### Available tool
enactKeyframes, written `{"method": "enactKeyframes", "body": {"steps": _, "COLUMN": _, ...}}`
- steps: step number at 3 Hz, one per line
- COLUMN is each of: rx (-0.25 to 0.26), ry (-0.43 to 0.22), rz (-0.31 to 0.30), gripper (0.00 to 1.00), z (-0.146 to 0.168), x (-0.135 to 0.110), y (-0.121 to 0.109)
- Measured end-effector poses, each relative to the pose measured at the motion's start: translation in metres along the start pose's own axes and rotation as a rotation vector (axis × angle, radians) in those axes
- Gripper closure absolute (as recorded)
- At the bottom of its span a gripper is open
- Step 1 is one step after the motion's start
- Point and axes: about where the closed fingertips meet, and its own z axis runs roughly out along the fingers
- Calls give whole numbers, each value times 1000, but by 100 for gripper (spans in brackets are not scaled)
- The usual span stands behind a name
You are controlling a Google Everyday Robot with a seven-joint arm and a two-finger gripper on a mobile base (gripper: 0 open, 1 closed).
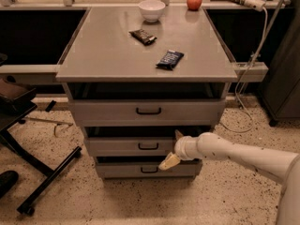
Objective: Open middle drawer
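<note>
The middle drawer [122, 146] is the mid-sized grey front of the three in the grey cabinet, with a small black loop handle [148, 146]. A dark gap shows above its front. My gripper [173, 148] is at the end of the white arm [234, 153], which reaches in from the right. It sits in front of the right part of the middle drawer's front, just right of the handle. Its fingers are spread open, one pointing up [178, 135] and one beige one down [168, 162], and they hold nothing.
The top drawer [148, 110] and bottom drawer [149, 169] have like handles. The cabinet top [103, 55] holds a white bowl [152, 9], a red apple [194, 1] and two dark snack packets [143, 36] [169, 59]. A black chair base [42, 172] stands on the left, and cables [248, 78] hang on the right.
</note>
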Motion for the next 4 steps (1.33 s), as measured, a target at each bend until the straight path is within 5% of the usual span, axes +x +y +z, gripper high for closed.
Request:
{"method": "enactKeyframes", "body": {"steps": 2, "rx": -24, "ry": 24, "rz": -11, "gripper": 0, "z": 24, "x": 4, "y": -8}}
{"method": "enactKeyframes", "body": {"steps": 4, "rx": -124, "ry": 67, "rz": 5, "gripper": 0, "z": 15, "x": 10, "y": 12}}
